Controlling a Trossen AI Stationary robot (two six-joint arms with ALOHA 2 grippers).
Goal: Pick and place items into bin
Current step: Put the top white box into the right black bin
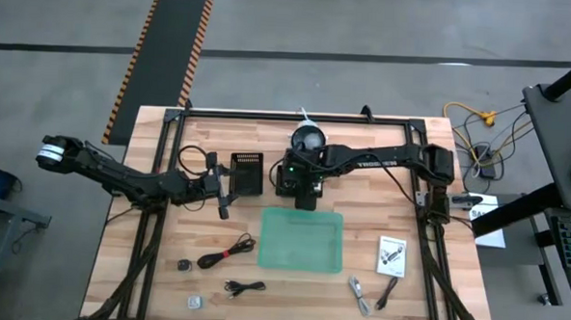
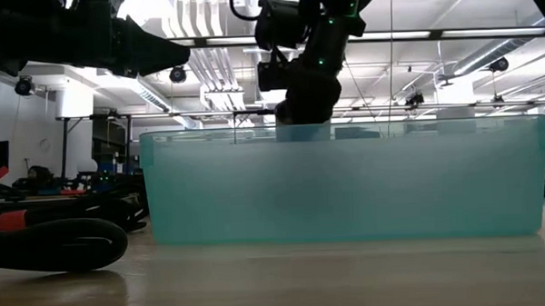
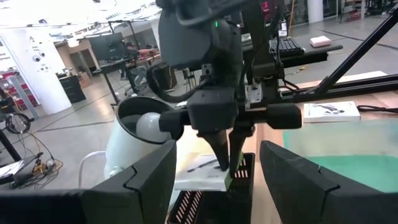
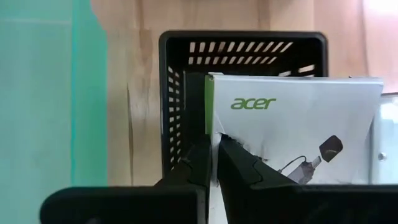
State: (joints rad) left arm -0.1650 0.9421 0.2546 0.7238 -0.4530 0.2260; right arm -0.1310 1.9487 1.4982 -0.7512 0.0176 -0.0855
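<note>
My right gripper (image 1: 303,192) stands by the far edge of the teal bin (image 1: 303,240) and is shut on a white printed card (image 4: 298,130) marked "acer". The card sits over a black vented box (image 4: 242,43). My left gripper (image 3: 217,186) is open, left of that box (image 1: 246,173), facing the right gripper. Lying on the table are another white card (image 1: 391,255), black coiled cables (image 1: 225,254) (image 1: 244,287), a whitish short cable (image 1: 359,291) and small black (image 1: 183,266) and white (image 1: 194,301) pieces. My right gripper pinches the white card's edge (image 4: 219,127), next to its green strip, between its two fingers (image 3: 224,152), which come from above and point down. The card lies roughly level below the fingertips, just over the black box; whether it rests on it I cannot tell.
A white round device (image 1: 308,140) sits at the far side behind the right gripper. A black frame rail (image 1: 297,115) borders the table. The bin's wall (image 2: 346,182) fills the low view, with a thick black cable (image 2: 57,242) to its left.
</note>
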